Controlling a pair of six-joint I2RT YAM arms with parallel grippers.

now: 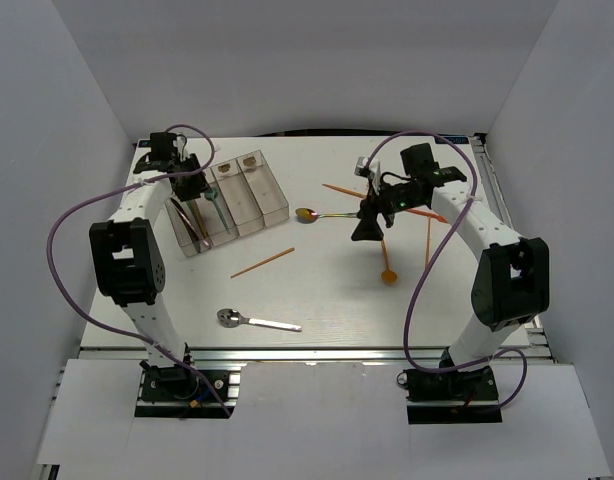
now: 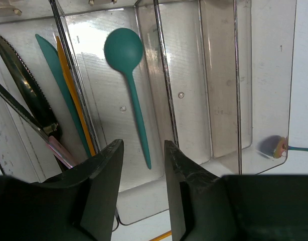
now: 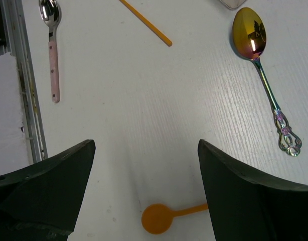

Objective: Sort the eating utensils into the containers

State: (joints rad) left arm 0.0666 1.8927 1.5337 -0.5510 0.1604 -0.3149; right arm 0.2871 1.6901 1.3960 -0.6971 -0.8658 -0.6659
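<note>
White walls (image 1: 87,80) enclose a white tabletop (image 1: 337,295) with an arm at each near corner. At the far left stand the bins (image 1: 270,200), four clear compartments joined in a row. The left pincer (image 1: 194,188) hangs directly over them. In the left wrist view this pincer (image 2: 142,193) has its fingers (image 2: 106,186) a narrow gap apart and grips nothing. In the same view, the leftmost compartment of the bins (image 2: 166,75) holds a serrated knife (image 2: 23,83), a teal blade (image 2: 49,63) and a thin orange rod (image 2: 75,95). The next compartment holds a teal spoon (image 2: 129,75), lying flat with its bowl at the far end. On the tabletop just in front of the bins lies a loose stick (image 1: 262,262), orange and set at a slant. Nearer the arms lies a pale-handled spoon (image 1: 257,322). Right of the bins' near right corner rests a rainbow spoon (image 1: 322,214), its bowl toward the bins. The right pincer (image 1: 370,228) points down beside that spoon's handle end. In its wrist view, the right pincer (image 3: 146,145) is spread wide and carries nothing. An orange spoon (image 3: 159,218) lies on the tabletop beneath it. A far stick (image 1: 339,188) and a right stick (image 1: 427,250) lie near this arm.
</note>
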